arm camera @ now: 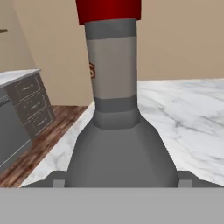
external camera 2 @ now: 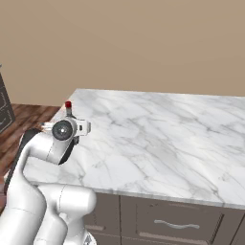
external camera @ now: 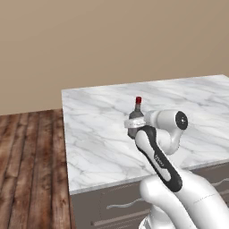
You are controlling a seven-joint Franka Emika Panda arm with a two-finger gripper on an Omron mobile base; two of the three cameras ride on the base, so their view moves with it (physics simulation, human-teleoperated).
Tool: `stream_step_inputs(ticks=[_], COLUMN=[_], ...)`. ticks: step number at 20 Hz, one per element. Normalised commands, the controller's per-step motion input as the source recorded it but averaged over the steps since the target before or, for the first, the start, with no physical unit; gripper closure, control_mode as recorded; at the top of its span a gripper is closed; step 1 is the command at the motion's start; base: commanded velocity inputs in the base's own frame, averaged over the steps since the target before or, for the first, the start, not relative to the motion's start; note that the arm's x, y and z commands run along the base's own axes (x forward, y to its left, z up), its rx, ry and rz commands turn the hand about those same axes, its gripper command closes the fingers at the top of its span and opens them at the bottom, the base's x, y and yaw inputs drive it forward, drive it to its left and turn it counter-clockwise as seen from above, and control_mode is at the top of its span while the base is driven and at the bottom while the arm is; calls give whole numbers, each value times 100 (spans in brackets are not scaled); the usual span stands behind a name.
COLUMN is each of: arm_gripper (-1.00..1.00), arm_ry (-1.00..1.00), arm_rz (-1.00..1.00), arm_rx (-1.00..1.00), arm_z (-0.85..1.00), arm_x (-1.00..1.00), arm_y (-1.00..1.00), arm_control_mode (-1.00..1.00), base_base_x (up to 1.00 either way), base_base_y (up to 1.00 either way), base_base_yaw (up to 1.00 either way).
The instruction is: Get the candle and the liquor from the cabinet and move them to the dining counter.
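Plain tan wall closes off the back of the room, and ahead of the hand spreads the dining counter (external camera: 103, 134), its white grey-veined marble top running wide over dark brown drawers (external camera 2: 172, 222) with silver handles, while a wood-plank floor (external camera: 31, 165) lies off to the hand's left side. Right at the gripper (external camera: 134, 127) stands the liquor (external camera: 136, 114), upright on the marble near the counter's front-left corner, a grey bottle with a long neck and a red cap (arm camera: 108, 9) topping it. In the left base view the bottle's lower body shows below the white fingers, with the neck and cap rising clear above the hand; in the right base view the cap (external camera 2: 68, 104) pokes up just over the round dark joint of the arm. The hand view looks straight at the bottle from very close: sloping grey shoulders fill the low middle, the neck with its greyish label band climbs above, and two small finger tips (arm camera: 59, 183) stand just beside the body on either side. The jaws stand wide around the bottle's body, but whether the pads actually press the glass cannot be told. Beyond the bottle, to the hand's left, a second marble-topped run of dark drawers (arm camera: 33, 105) stands across the floor.
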Motion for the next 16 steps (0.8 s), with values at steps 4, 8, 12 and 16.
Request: stream_step_inputs(ticks=[4,8,12,16], arm_gripper=[100,100,100,100], arm_ry=[20,22,25,19], arm_rz=[13,17,17,16], arm_rx=[0,8,9,6], arm_z=[-40,-30,-21,-32], arm_x=[56,53,46,39], arm_y=[-5,-17,-13,-7], arm_control_mode=[-100,-100,-100,-100], base_base_x=[0,0,0,0], base_base_y=[0,0,0,0], base_base_yaw=[0,0,0,0])
